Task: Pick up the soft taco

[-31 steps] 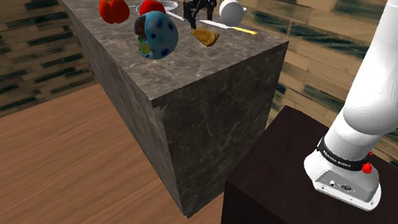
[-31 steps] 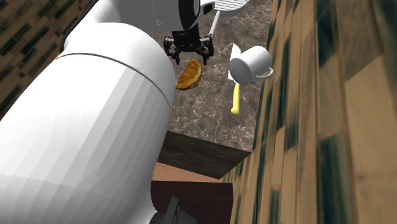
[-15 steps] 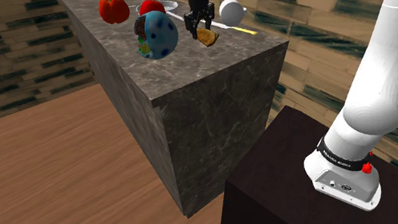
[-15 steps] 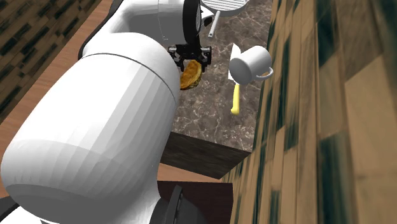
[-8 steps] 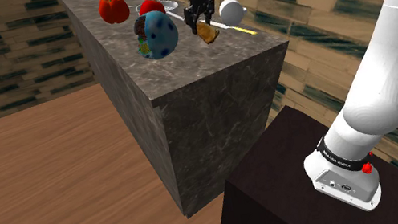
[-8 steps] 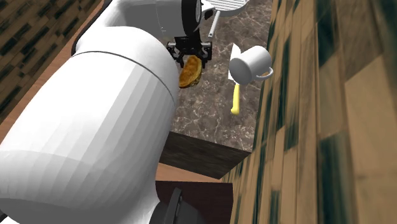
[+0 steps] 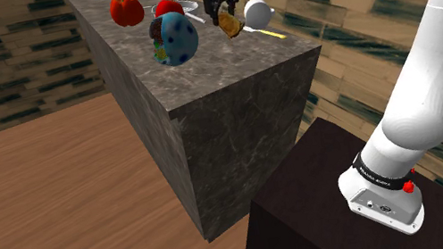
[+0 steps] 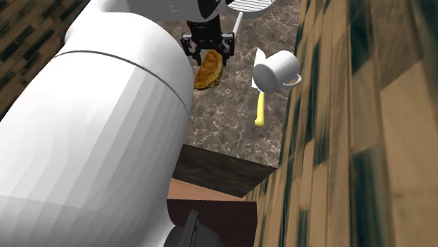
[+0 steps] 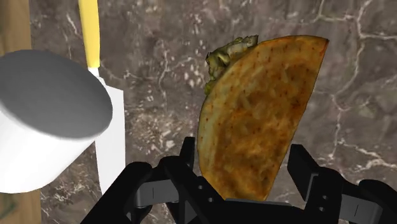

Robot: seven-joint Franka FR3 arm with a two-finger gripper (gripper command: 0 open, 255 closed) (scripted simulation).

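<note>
The soft taco (image 9: 254, 121) is a folded orange-brown shell with greenish filling at its open edge. My black gripper (image 9: 245, 172) is shut on it, one finger at its curved edge, the other at its straight folded edge. In the shoulder view the gripper (image 7: 222, 3) holds the taco (image 7: 231, 25) a little above the dark marble counter (image 7: 233, 90), near the counter's far edge. The second exterior view has the taco (image 8: 209, 70) hanging below the gripper (image 8: 208, 46), beside my white arm.
A white mug (image 7: 255, 10) (image 8: 276, 70) lies tipped just beside the taco, over a knife with a yellow handle (image 8: 260, 109). Further along the counter are a blue patterned ball (image 7: 173, 38) and a red pepper (image 7: 126, 10). A pan (image 8: 249, 5) sits behind the gripper.
The gripper came down around the taco, shut on it and has risen, lifting the taco off the counter. Mug and knife have not moved.
</note>
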